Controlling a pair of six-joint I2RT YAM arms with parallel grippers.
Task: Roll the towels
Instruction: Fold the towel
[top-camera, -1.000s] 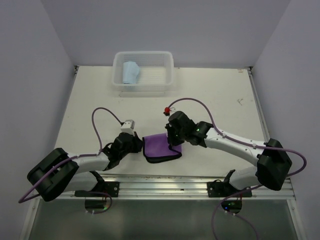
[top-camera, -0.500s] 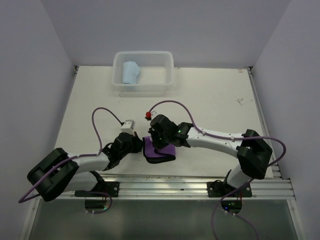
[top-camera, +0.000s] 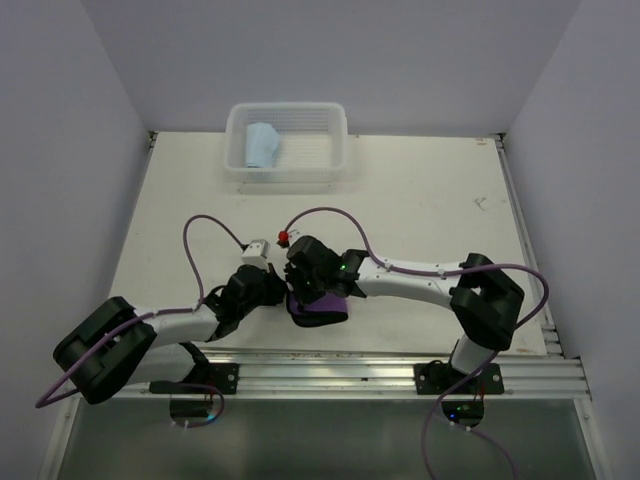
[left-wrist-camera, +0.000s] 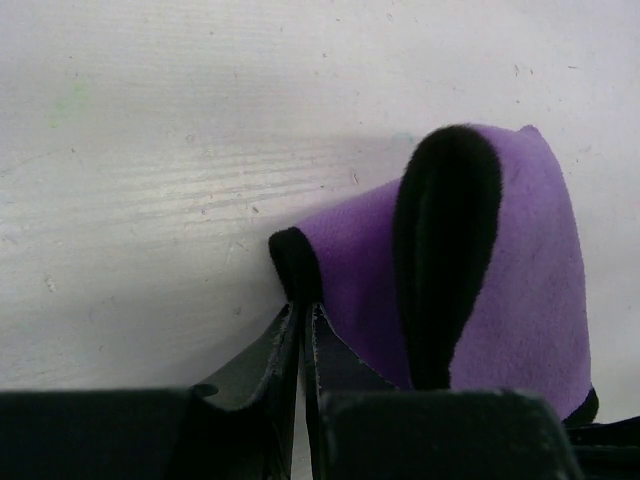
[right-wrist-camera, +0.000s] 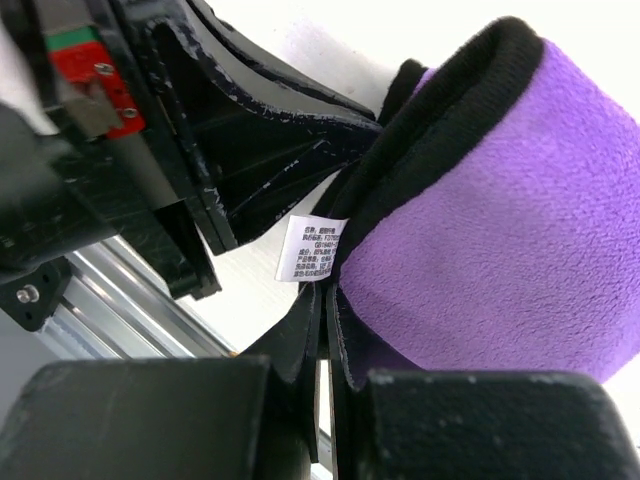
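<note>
The purple towel (top-camera: 326, 307), black on its other side, lies bunched into a thick fold near the table's front edge, between both grippers. My left gripper (top-camera: 283, 292) is shut on the towel's black hem (left-wrist-camera: 296, 268) at its left corner. My right gripper (top-camera: 303, 290) is shut on the towel's edge just below the white care label (right-wrist-camera: 309, 248), and purple pile (right-wrist-camera: 500, 200) curls over beside it. The left gripper's fingers (right-wrist-camera: 270, 130) show close by in the right wrist view. The light blue towel (top-camera: 263, 146) lies rolled in the white basket (top-camera: 335, 150).
The basket stands at the table's far edge, left of centre. A metal rail (top-camera: 330, 365) runs along the near edge just behind the arm bases. Purple cables (top-camera: 200, 240) loop over both arms. Grey walls close in the table on three sides.
My right arm has swept left across the table with the towel's edge, bringing it over to the left gripper. The towel has gone from a wider fold to a narrow doubled bundle. The left arm has not moved.
</note>
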